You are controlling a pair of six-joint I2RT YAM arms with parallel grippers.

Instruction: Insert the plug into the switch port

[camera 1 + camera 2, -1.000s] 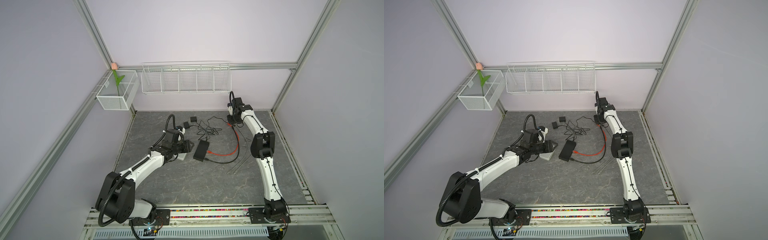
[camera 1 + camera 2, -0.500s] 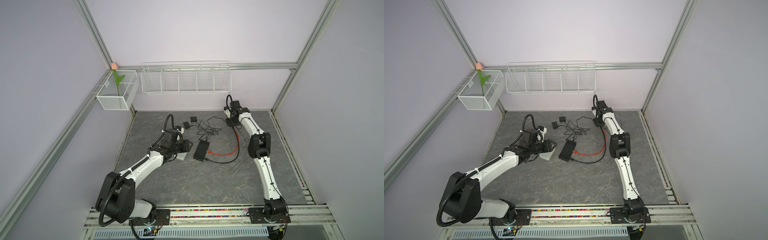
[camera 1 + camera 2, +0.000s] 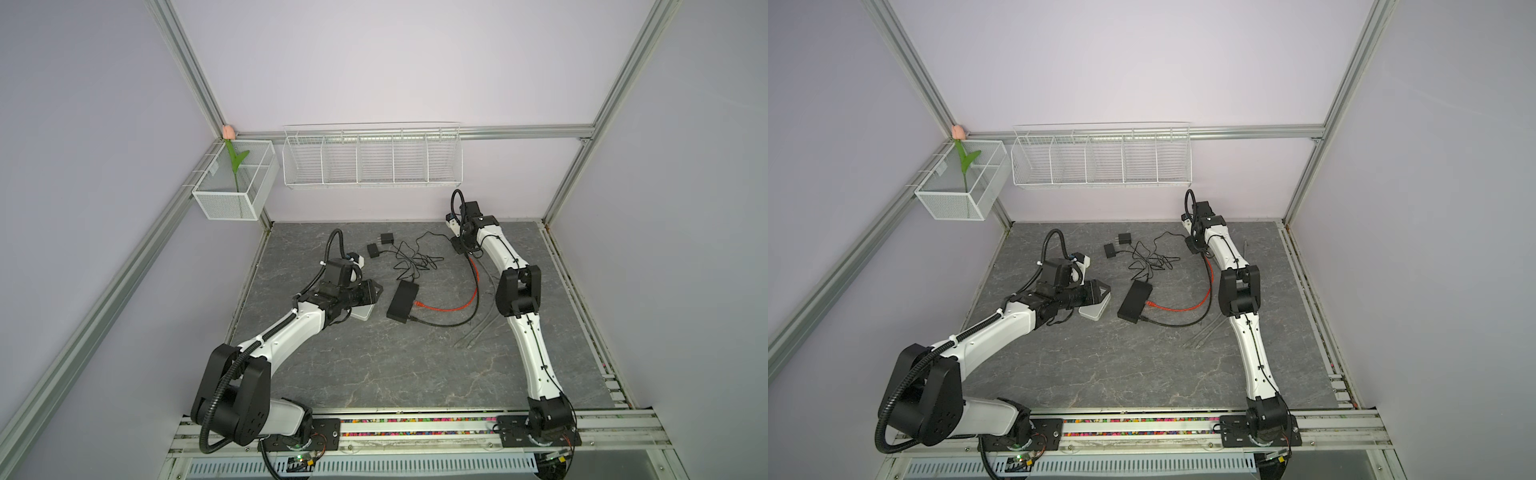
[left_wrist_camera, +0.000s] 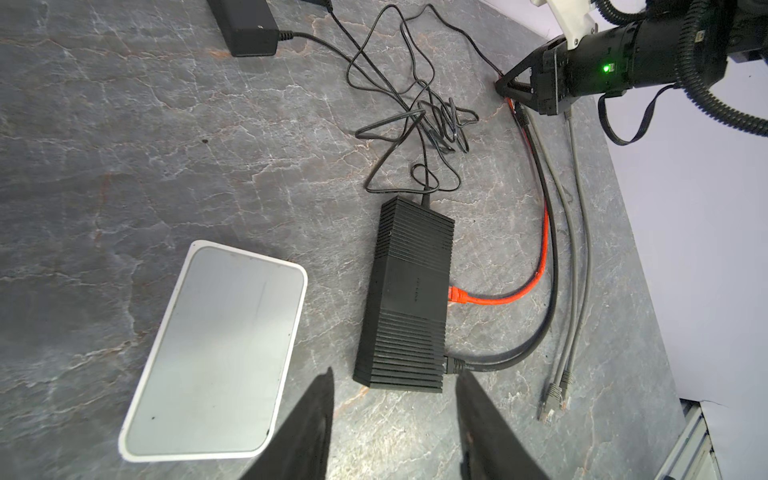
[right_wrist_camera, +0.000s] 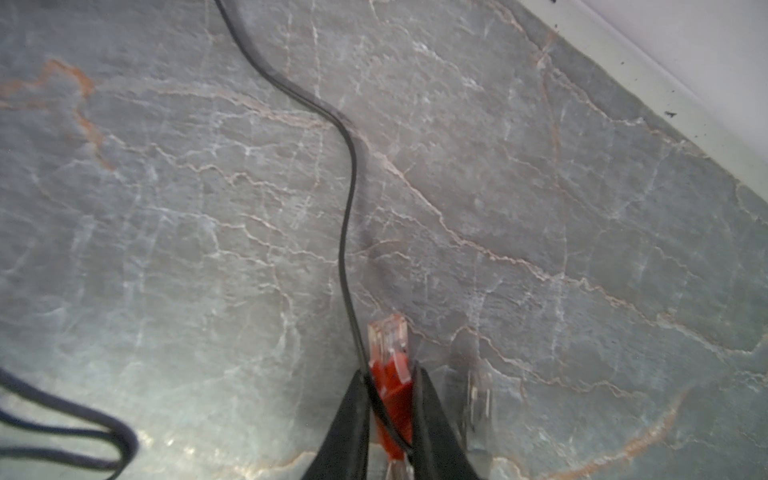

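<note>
Right arm is seen stretched toward the back wall in both top views, elbow bent over mid-table, wrist tipped down to the grey stone-patterned tabletop (image 3: pixel 374 361). Right gripper (image 5: pixel 390 374) is set low at the table's rear; its fingers (image 5: pixel 432 415) are clamped on the red clear-tipped cable plug (image 5: pixel 388 349), with a thin black wire (image 5: pixel 349 208) caught across it. Left arm is held bent and low, left gripper (image 4: pixel 395 372) poised just beside the black ribbed rectangular switch (image 4: pixel 409 291), fingers apart, nothing between them. A white flat rounded box (image 4: pixel 216 345) is noted beside the switch. The red cable (image 4: pixel 511 297) is plugged by its other end into the switch's side
</note>
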